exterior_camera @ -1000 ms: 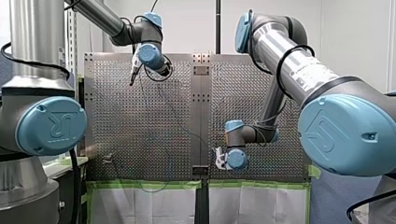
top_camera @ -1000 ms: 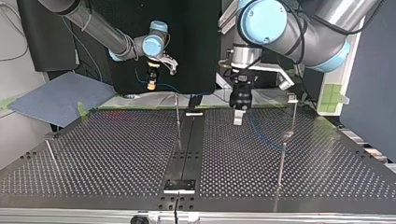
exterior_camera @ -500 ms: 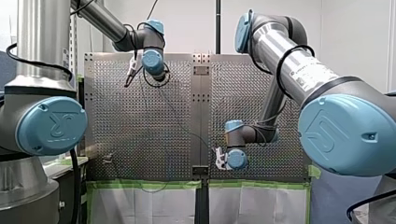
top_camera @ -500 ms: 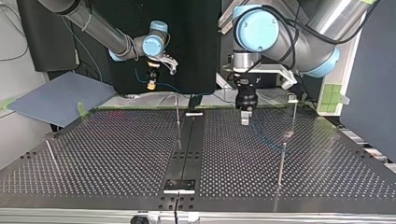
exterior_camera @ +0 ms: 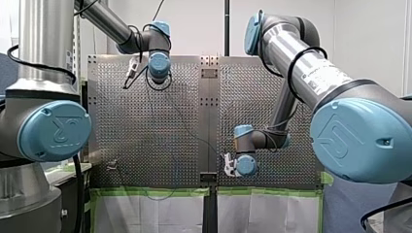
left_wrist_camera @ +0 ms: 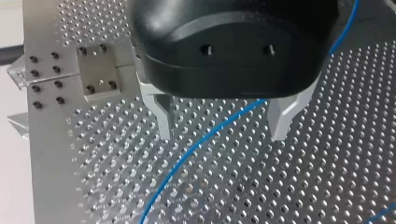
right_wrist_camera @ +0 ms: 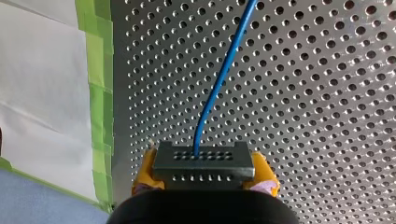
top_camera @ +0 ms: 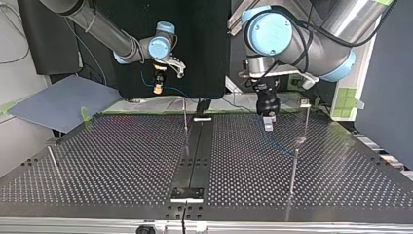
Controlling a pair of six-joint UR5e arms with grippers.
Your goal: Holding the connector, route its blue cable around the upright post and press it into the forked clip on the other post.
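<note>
Sliding toward the top view's right, the left gripper [top_camera: 268,121] now hangs wide open, straddling the blue cable [left_wrist_camera: 187,157] low over the table [left_wrist_camera: 327,186], not pinching. Meanwhile the right gripper [right_wrist_camera: 204,176], yellow pads [right_wrist_camera: 145,173] clamping the connector [right_wrist_camera: 204,161], sits near the table's edge. Thin, limp, light stuff. I'd pinch it gently, near the post [top_camera: 306,122].
</note>
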